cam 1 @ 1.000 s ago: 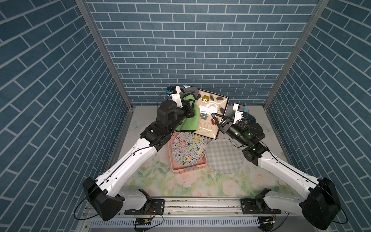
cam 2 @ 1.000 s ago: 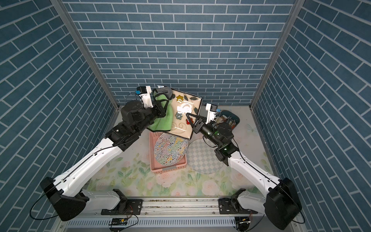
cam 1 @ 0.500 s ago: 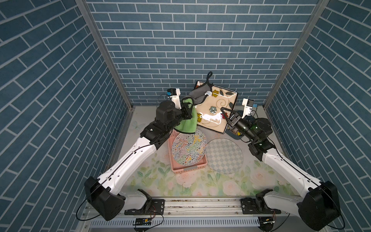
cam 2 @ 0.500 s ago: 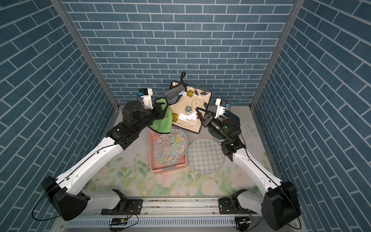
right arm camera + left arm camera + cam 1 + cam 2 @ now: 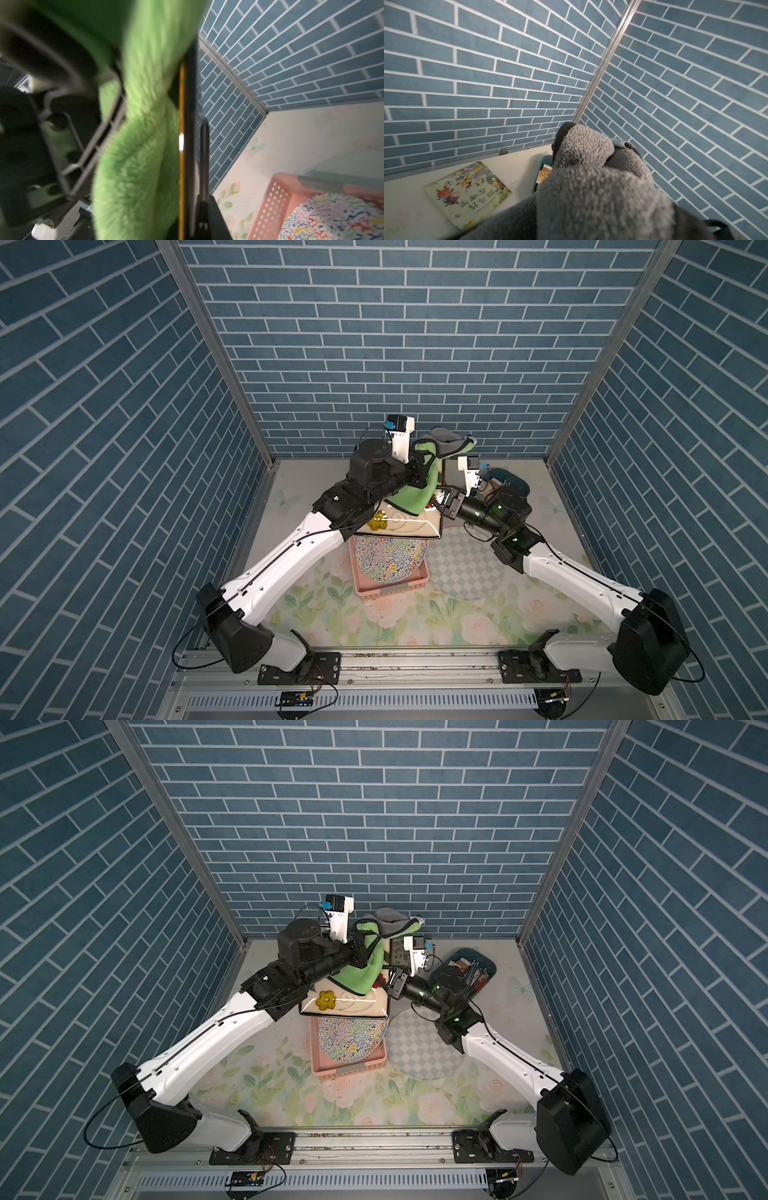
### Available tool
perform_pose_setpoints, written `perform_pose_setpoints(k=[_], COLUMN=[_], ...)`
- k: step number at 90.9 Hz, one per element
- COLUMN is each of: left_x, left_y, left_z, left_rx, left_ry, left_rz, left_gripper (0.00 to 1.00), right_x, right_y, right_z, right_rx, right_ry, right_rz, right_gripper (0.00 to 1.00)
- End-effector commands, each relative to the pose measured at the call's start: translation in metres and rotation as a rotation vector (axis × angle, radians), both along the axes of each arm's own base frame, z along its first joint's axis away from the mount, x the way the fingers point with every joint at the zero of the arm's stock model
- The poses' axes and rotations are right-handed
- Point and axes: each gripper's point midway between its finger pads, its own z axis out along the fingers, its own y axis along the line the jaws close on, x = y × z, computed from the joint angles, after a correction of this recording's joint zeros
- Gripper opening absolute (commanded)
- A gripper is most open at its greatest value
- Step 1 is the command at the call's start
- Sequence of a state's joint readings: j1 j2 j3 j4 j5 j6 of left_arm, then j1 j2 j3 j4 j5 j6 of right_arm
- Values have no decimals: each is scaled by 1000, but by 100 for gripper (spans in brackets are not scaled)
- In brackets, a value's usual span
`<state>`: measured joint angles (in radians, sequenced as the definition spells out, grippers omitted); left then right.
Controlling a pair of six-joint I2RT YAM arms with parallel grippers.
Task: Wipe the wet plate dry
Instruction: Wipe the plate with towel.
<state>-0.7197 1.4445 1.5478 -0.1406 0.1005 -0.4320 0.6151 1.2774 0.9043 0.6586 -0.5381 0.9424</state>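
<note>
Near the centre of both top views, I had the square plate (image 5: 401,524) held off the counter by its right-hand edge, with the right gripper (image 5: 442,506) clenched on that edge. The left gripper (image 5: 422,472) was clamped on the green and grey cloth (image 5: 415,493), which hung down onto the plate's cream face. The plate's lower edge overlapped the far rim of the pink basket (image 5: 390,591) in the frame. A patterned round plate (image 5: 392,558) sat inside the basket. Just right of it, a checked disc (image 5: 465,568) lay flat. A teal tray (image 5: 486,965) at right of centre held small items I could not make out. Open floral counter (image 5: 374,622) spread across the lower frame, and blue brick walls closed in three sides.
</note>
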Motion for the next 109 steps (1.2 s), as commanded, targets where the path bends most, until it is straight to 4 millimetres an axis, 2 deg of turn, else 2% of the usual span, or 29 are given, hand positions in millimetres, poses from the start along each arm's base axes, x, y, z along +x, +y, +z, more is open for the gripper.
perform_pose_setpoints(k=[1,10,18,24,29,38,44,57,63,69,74,84,90,93,99,104,106,109], left_x=[7,-16,-39,-45,-47,-48,-49,-54,-48,-32,-13,28,41,43,44,40,36,31], left_y=[27,-12,-40,-40,-34,-26,-32,-60,-62,-46,-20,54,90,99,95,68,58,40], left_z=[-32,-60,-91,-105,-108,-115,-128,-150,-148,-141,-133,-98,-70,-58,-39,-33,-27,-30], left_rx=[121,128,143,98,43,9,45,150,145,151,142,-1,-78,-98,-109,-116,-125,-116], left_ry=[47,86,132,174,196,226,256,279,273,257,259,268,234,213,171,163,155,164], left_rz=[88,-114,-205,-199,-171,-131,-135,-158,-133,-36,66,227,284,296,246,103,47,-19], left_gripper=[0,0,0,0,0,0,0,0,0,0,0,0,0,0,0,0,0,0], right_x=[-51,-55,-47,-29,-15,-1,-2,-25,-33,-39,-41,-46,-55,-62,-73,-80,-83,-85], right_y=[-58,-44,-49,-64,-81,-103,-102,-72,-67,-74,-79,-73,-64,-58,-43,-29,-27,-26], right_z=[138,136,136,137,135,133,135,146,150,153,154,147,137,133,123,115,115,116], right_rx=[299,302,327,350,372,414,427,447,453,470,464,385,341,325,281,248,248,253], right_ry=[-411,-396,-362,-303,-265,-229,-233,-296,-321,-342,-359,-369,-375,-380,-386,-380,-380,-384], right_rz=[-64,-9,-35,-119,-190,-250,-226,-91,-60,-67,-75,-63,-20,13,78,137,152,163], right_gripper=[0,0,0,0,0,0,0,0,0,0,0,0,0,0,0,0,0,0])
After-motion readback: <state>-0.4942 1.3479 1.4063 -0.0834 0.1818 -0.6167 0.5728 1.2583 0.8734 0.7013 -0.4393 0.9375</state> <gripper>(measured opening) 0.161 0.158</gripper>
